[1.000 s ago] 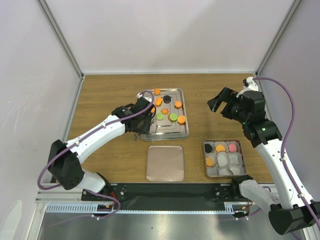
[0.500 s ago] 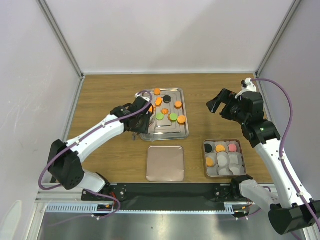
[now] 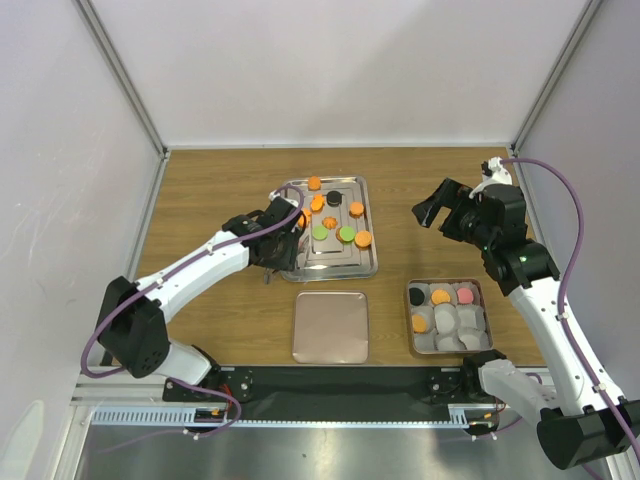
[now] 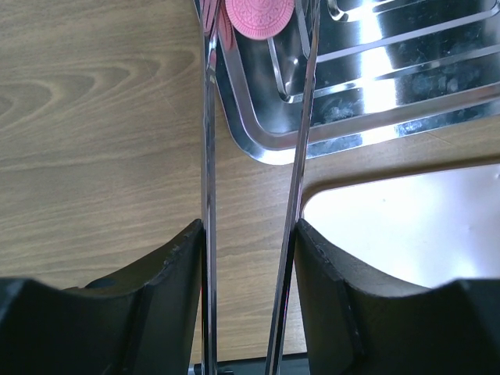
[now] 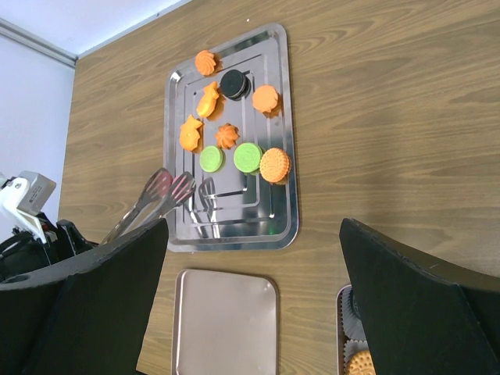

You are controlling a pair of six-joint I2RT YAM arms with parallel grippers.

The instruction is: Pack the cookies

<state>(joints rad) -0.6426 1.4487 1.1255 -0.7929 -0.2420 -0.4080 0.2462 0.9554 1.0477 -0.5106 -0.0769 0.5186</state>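
The table (image 3: 220, 180) bears the tray (image 3: 330, 273), where most cookies (image 5: 248, 157) lie: orange, green, black. The box (image 3: 408, 340) by the right arm has four more in its cups (image 3: 447, 322). The left tool (image 4: 248, 230) is clenched on tongs (image 4: 207, 156), with a pink cookie (image 4: 258, 14) between their tips over the tray's near-left corner. The right tool (image 3: 437, 210) hangs spread wide, empty, right of the tray.

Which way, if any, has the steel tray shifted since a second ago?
No. The steel tray keeps the same gap to the square plate below it in the top view.
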